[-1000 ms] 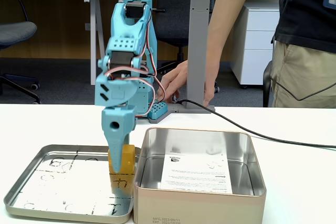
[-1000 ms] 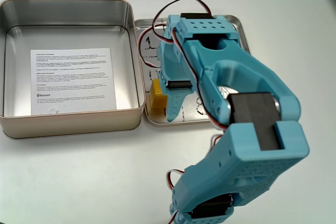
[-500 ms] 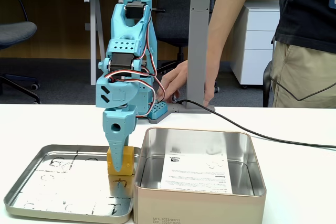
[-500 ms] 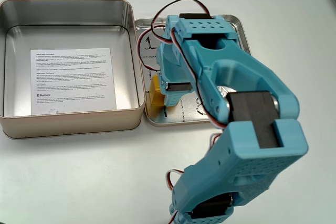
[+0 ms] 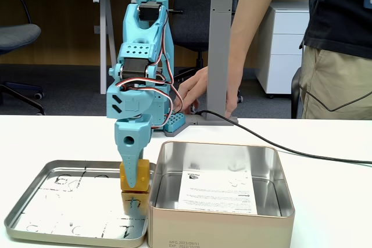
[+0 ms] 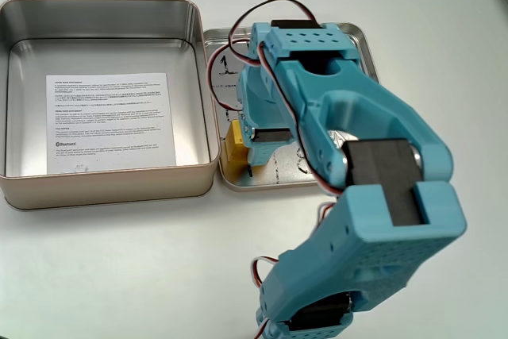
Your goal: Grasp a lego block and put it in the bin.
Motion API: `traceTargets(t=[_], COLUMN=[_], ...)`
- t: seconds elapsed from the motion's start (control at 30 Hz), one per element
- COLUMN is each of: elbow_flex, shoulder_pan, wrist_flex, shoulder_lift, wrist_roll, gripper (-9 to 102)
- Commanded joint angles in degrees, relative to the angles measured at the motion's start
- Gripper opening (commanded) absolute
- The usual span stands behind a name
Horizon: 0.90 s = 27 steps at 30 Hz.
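A fixed view shows the fingers (image 5: 133, 172) clenched on the block (image 5: 135, 176), still resting on the tray (image 5: 35, 213) beside the bin (image 5: 221, 225), probably to be lifted over its wall.

A white table (image 5: 325, 190) carries the square tin bin (image 5: 221, 225), a shallow tray (image 5: 35, 210) touching its side, the arm's base (image 5: 174, 123) and a black cable (image 5: 279, 143).

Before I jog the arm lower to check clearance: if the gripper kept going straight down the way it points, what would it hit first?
Probably the shallow tray's floor. The gripper points down, shut on the lego block, which still rests on the tray beside the bin.
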Motion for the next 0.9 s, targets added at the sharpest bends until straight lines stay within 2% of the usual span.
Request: traceTargets(t=[0.0, 0.43, 0.67, 0.87], elbow_flex=[-0.1, -1.2, -6.6, -19.2], shoulder_pan=[-0.4, 1.8, -0.6, -7.6], wrist_flex=[1.8, 8.2, 3.9, 2.1], shoulder_lift=[5.3, 22.6, 29.6, 23.4], wrist_roll=[0.7, 1.7, 3.8, 3.7], gripper=[0, 0, 0, 0])
